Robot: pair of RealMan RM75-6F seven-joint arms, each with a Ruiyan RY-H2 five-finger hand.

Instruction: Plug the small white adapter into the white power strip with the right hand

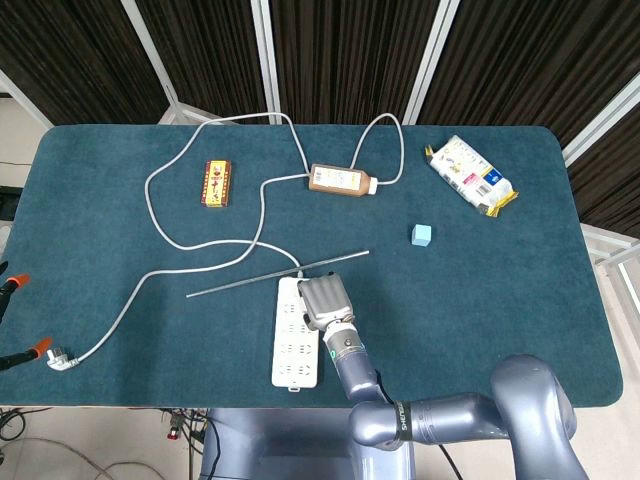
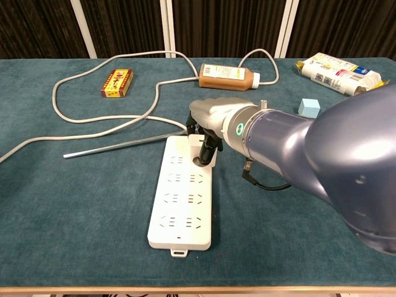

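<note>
The white power strip point(image 1: 292, 345) point(image 2: 182, 204) lies lengthwise near the table's front edge, its cable running off from the far end. My right hand point(image 1: 324, 299) point(image 2: 215, 117) hovers over that far end. Its dark fingers point(image 2: 205, 148) grip the small white adapter point(image 2: 210, 160), which sits against the strip's farthest right socket. The hand hides most of the adapter, so I cannot tell how deep it sits. The head view hides the adapter under the hand. My left hand shows only at the left edge of the head view.
A thin metal rod point(image 1: 270, 274) point(image 2: 117, 146) lies just beyond the strip. The white cable point(image 1: 160, 215) loops across the left half to a plug point(image 1: 60, 357). Farther back are a brown bottle point(image 1: 340, 180), a red box point(image 1: 217, 183), a blue cube point(image 1: 421, 235) and a snack packet point(image 1: 470, 175).
</note>
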